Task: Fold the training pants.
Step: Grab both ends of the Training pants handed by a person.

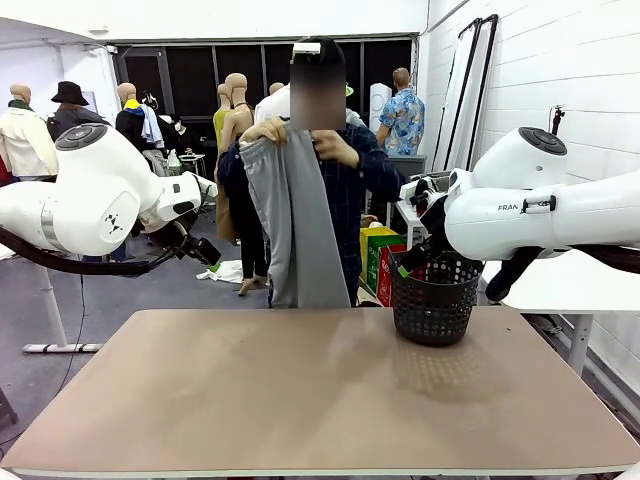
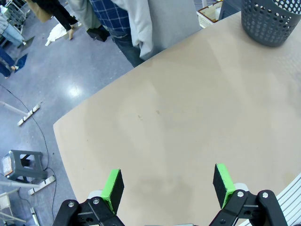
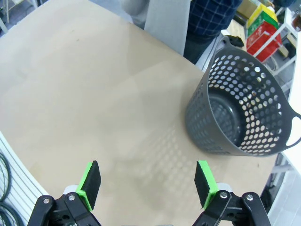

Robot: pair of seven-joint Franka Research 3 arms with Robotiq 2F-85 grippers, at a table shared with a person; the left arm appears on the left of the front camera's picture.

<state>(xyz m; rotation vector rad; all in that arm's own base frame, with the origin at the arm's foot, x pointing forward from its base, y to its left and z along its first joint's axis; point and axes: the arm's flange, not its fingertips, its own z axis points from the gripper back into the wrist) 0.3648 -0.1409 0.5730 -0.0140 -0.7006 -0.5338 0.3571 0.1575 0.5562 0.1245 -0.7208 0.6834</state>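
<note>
Front view has a person (image 1: 360, 190) holding the training pants (image 1: 295, 220) up at 12 o'clock, past the far edge of the table (image 1: 300, 400), which hides the ends of the legs. A dark basket (image 1: 433, 295) stands at 2 o'clock on the table. The left gripper (image 2: 168, 186) and right gripper (image 3: 148, 181) hang over the table top, fingers wide apart, holding nothing.

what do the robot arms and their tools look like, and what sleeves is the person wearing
The left arm and right arm are glossy white with rounded joints; the right bears dark "FRAN" lettering. A black cable hangs under the left. The left tool and right tool are black with green pads. The person's sleeves are dark blue plaid.
</note>
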